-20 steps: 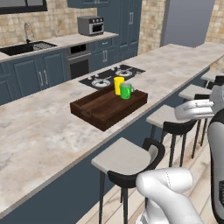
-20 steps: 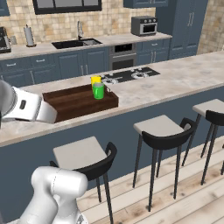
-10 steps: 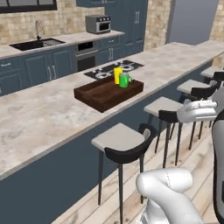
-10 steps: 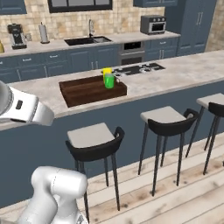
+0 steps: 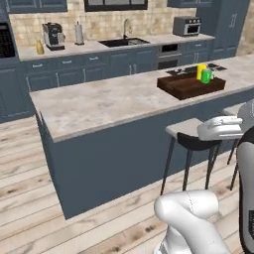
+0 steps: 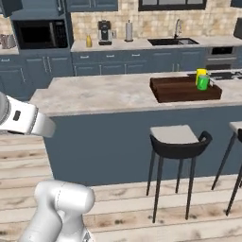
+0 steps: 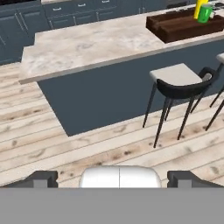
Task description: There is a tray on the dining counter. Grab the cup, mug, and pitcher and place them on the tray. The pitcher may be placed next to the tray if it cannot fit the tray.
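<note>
A: How does the gripper [image 7: 112, 177] stand?

B: Spread wide with nothing between its dark tips, pointing down over the plank floor [image 7: 100, 144] in front of the dining counter [image 7: 87, 43].

A: What is left to fetch?

B: I judge the pitcher [image 5: 39, 47]. The cup [image 5: 201, 71] and the mug [image 5: 206, 76] already stand side by side at the far end of the tray [image 5: 191, 86]. The amber pitcher stands on the back counter [image 5: 84, 47], just beside the coffee machine [image 5: 52, 36].

A: So well apart from the claw?

B: Yes, beyond the whole dining counter, off to its left. I would drive the base round the counter's near end first, keep the jaws wide, and take the pitcher at its rounded body, clear of the coffee machine. The stool [image 7: 179, 83] stands to the right, out of that path.
</note>
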### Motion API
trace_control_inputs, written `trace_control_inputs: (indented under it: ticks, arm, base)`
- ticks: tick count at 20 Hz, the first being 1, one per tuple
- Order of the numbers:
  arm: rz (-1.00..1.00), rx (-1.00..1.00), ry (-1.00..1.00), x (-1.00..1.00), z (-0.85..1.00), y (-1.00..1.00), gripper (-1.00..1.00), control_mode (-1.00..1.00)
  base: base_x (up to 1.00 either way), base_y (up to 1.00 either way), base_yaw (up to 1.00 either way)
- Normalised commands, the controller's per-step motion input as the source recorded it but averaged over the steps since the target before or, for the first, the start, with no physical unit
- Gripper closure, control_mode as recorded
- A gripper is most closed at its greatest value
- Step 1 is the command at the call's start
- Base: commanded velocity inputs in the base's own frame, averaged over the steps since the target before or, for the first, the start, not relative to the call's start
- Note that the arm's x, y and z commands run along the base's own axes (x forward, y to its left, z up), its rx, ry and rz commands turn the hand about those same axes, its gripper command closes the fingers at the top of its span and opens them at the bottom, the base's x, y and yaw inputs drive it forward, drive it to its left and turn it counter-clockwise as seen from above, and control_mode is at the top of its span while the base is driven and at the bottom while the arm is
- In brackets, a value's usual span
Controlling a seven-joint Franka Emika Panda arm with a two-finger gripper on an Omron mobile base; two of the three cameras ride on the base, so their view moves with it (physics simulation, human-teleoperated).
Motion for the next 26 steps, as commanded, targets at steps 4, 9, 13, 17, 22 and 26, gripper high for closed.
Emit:
trace_control_inputs:
  ticks: [4, 9, 13, 17, 22, 26]
  arm:
    - [0.0, 0.0, 0.0, 0.0, 0.0, 0.0, -1.0, 1.0]
    - [0.0, 0.0, 0.0, 0.0, 0.0, 0.0, -1.0, 1.0]
    - [0.0, 0.0, 0.0, 0.0, 0.0, 0.0, -1.0, 1.0]
    - [0.0, 0.0, 0.0, 0.0, 0.0, 0.0, -1.0, 1.0]
    - [0.0, 0.0, 0.0, 0.0, 0.0, 0.0, -1.0, 1.0]
    - [0.0, 0.0, 0.0, 0.0, 0.0, 0.0, -1.0, 1.0]
  base:
    - [-0.89, 1.0, 0.42]
    - [-0.25, 1.0, 0.11]
    - [-0.02, 1.0, 0.03]
    - [0.01, 1.0, 0.27]
    - [0.17, 1.0, 0.51]
    - [0.72, 0.96, 0.28]
